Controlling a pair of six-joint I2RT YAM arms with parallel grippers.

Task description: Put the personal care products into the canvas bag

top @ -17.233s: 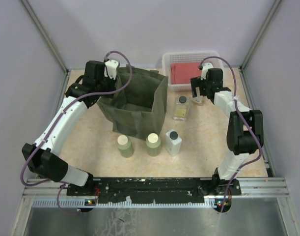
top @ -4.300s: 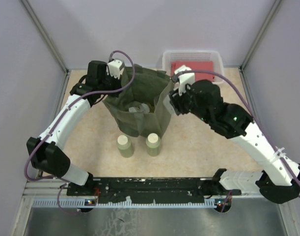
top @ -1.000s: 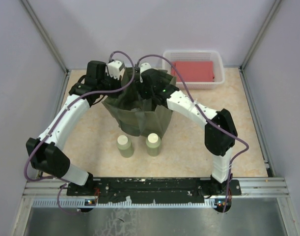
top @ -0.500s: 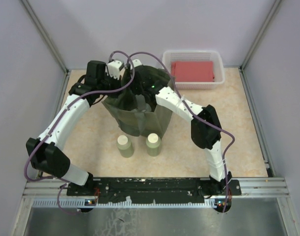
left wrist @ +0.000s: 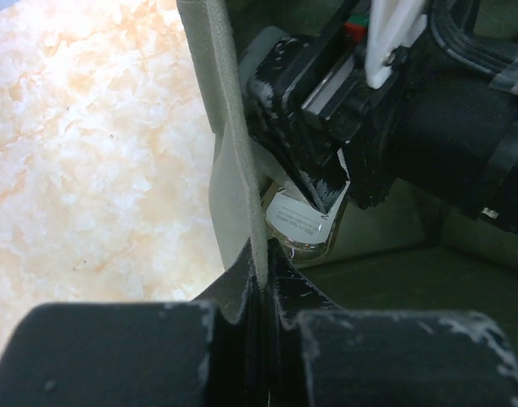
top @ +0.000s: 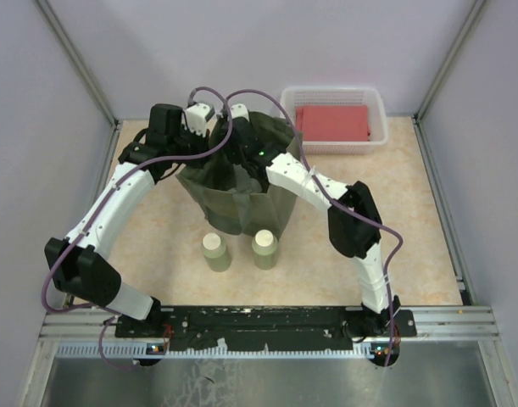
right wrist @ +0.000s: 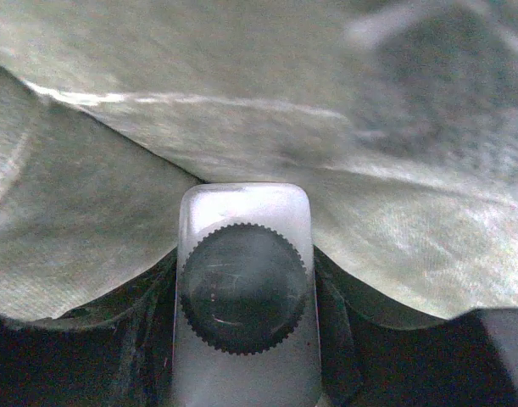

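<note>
Our right pincer (right wrist: 242,339) reaches deeper into the canvas bag (top: 242,212), gripping a square bottle (right wrist: 242,288) we judge light, slick, best squeezed flat-sided; left pincer (left wrist: 263,288) pinches its rim

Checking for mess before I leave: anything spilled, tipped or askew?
Nothing spilled. The canvas bag sags, its rim pinched by the left gripper; the right gripper holds the white bottle inside. Both olive bottles stand upright.

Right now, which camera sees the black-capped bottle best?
The right wrist view: the square bottle fills the middle, held in the right gripper. The left wrist view shows a labelled bottle, maybe the same one. From the top, the canvas bag hides it.
</note>
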